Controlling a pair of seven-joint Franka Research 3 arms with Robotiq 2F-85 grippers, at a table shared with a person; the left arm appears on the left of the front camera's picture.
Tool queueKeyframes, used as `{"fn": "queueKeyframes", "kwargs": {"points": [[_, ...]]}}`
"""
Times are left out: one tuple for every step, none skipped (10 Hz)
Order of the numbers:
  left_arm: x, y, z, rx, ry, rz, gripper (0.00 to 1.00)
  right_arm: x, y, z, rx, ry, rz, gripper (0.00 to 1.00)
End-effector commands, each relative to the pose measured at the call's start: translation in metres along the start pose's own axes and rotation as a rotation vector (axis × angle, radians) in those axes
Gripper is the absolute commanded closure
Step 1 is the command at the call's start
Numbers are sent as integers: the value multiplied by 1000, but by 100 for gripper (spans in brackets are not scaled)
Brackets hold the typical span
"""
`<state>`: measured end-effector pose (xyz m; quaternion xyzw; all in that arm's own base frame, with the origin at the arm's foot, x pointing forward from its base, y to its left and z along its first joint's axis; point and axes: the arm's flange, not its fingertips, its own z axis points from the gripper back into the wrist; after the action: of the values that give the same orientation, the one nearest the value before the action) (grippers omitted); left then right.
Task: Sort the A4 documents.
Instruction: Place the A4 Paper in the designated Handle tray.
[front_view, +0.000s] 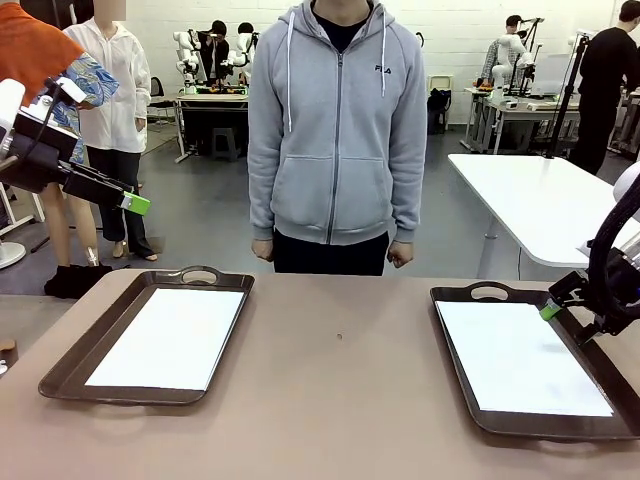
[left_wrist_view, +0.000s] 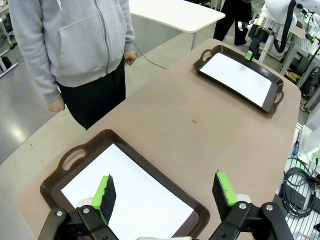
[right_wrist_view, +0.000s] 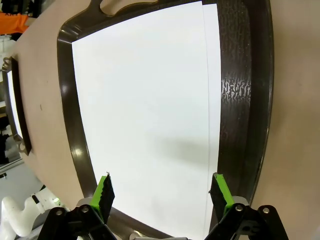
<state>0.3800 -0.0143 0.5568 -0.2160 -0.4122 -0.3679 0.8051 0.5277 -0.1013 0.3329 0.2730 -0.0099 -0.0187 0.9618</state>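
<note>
Seemingly two overlapping blank white A4 documents (right_wrist_view: 150, 110).

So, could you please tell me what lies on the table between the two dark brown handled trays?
The front view shows bare brown tabletop between the left dark brown handled tray and the right one, save one tiny dark speck; the left wrist view agrees.

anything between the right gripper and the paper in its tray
Nothing visible. The open right gripper hangs just above the A4 documents in the tray, with only open air between them.
</note>
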Motion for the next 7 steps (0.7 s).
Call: {"fn": "queueKeyframes", "kwargs": {"points": [[-1, 0, 0, -8, -12, -2, 0, 0, 0, 0, 0, 0, 2, 0], [-1, 0, 0, -8, -12, -2, 0, 0, 0, 0, 0, 0, 2, 0], [-1, 0, 0, -8, -12, -2, 0, 0, 0, 0, 0, 0, 2, 0], [-1, 0, 0, -8, -12, -2, 0, 0, 0, 0, 0, 0, 2, 0], [-1, 0, 0, -8, -12, -2, 0, 0, 0, 0, 0, 0, 2, 0], [-1, 0, 0, -8, -12, -2, 0, 0, 0, 0, 0, 0, 2, 0], [-1, 0, 0, -8, -12, -2, 0, 0, 0, 0, 0, 0, 2, 0]]}}
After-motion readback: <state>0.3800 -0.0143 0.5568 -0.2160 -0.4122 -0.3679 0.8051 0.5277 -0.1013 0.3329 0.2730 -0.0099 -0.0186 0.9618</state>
